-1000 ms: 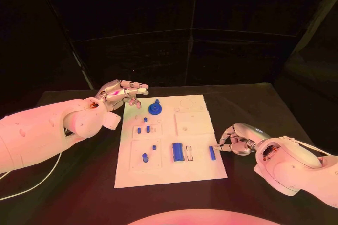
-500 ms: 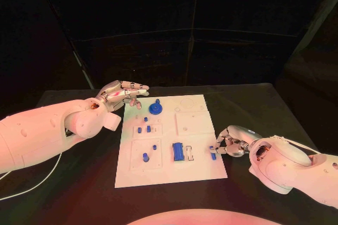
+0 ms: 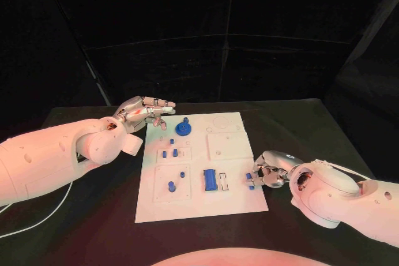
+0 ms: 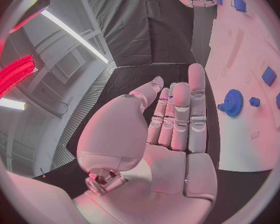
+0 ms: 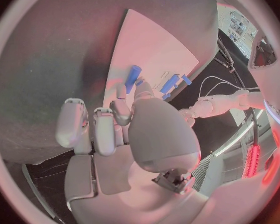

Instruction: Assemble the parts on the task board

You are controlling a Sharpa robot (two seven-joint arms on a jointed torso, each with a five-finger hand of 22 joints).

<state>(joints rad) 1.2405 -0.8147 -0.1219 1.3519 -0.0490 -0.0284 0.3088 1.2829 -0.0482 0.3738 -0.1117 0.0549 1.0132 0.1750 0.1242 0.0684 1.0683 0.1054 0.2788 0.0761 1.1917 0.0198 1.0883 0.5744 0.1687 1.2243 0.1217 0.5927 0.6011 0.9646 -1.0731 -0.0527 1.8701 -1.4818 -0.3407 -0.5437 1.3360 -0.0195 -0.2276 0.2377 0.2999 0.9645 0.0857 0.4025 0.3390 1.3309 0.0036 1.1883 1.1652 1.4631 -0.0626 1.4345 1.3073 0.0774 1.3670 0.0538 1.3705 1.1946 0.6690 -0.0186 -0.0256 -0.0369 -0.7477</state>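
Observation:
The white task board lies in the middle of the black table. A thin blue bar lies near its right edge. My right hand is at that edge with fingers curled, and its thumb and a finger are around the bar's middle, not yet closed on it. A blue block stands left of the bar. A blue gear sits at the board's far left part, with small blue pegs nearer me. My left hand hovers open beside the board's far left corner, fingers straight, a short way from the gear.
More small blue pieces sit in the board's near left section. A white cable runs over the table at the left. Bare black table lies right of the board and in front of it.
My right hand has slid left from beside the board onto the blue bar, now covering part of it. The left hand has stayed where it was.

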